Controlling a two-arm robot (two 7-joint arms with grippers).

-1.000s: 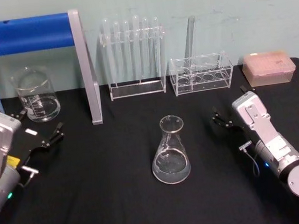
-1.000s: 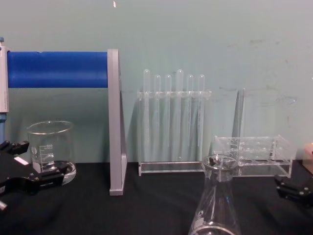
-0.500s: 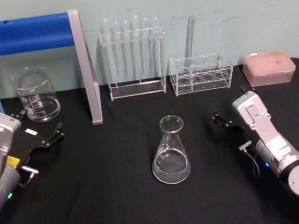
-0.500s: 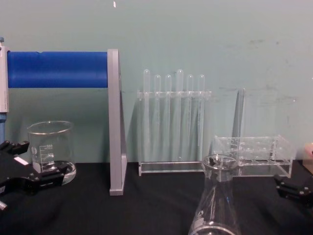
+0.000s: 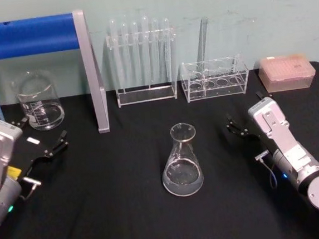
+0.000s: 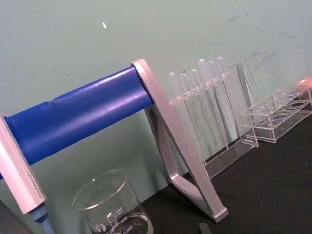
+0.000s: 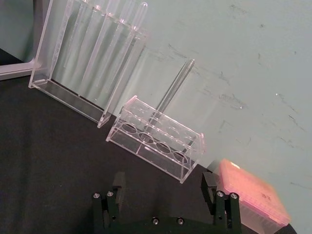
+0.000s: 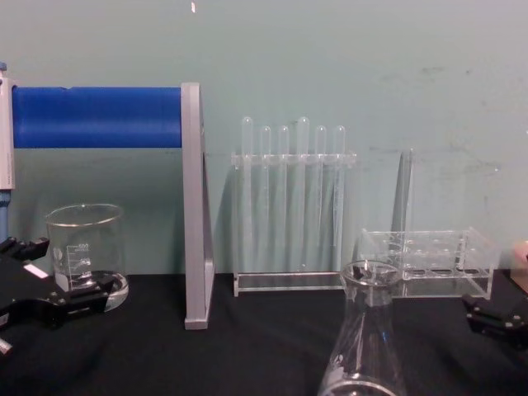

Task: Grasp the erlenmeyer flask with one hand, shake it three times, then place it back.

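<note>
Both end effectors, left (image 5: 45,139) and right (image 5: 244,124), rest open.

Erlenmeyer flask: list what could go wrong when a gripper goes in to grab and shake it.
1. The erlenmeyer flask is smooth, tapered glass; the open right gripper could slip on its neck.
2. It holds clear liquid and has no stopper, so shaking may splash the black table.
3. The left gripper sits close to the beaker; moving it might knock that glass.

The clear, glossy glass conical erlenmeyer flask (image 5: 181,163) stands on the matt black cloth-like tabletop (image 5: 117,212); the straight-sided beaker (image 5: 38,101) is smooth glass; the test-tube racks (image 5: 143,62) look like clear glossy plastic; the stand's blue bar (image 5: 26,36) has a satin sheen, its grey upright (image 5: 91,75) brushed metal.
</note>
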